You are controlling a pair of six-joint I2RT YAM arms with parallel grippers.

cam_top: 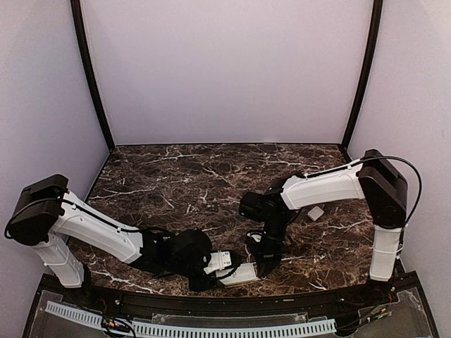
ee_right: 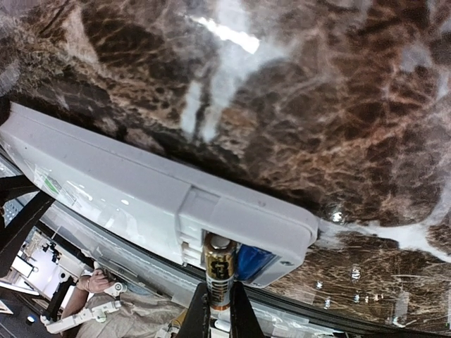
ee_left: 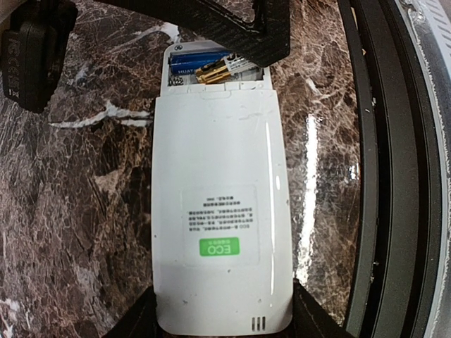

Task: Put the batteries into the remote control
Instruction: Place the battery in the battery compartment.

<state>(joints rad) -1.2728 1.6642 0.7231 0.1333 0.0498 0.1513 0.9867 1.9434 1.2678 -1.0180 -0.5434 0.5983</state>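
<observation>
My left claw (ee_left: 222, 320) clamps the remote (ee_left: 218, 211), back up, near the front of the worktop (ee_left: 84, 211). My right claw (ee_right: 217, 313) pinches a battery (ee_right: 220, 267), half-seated beside the blue cell (ee_right: 252, 262). Next, I'd press it flat.

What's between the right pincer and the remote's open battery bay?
A gold-and-black battery, gripped by the right pincer, its top end inside the remote beside a blue cell. The right wrist view shows it.
</observation>
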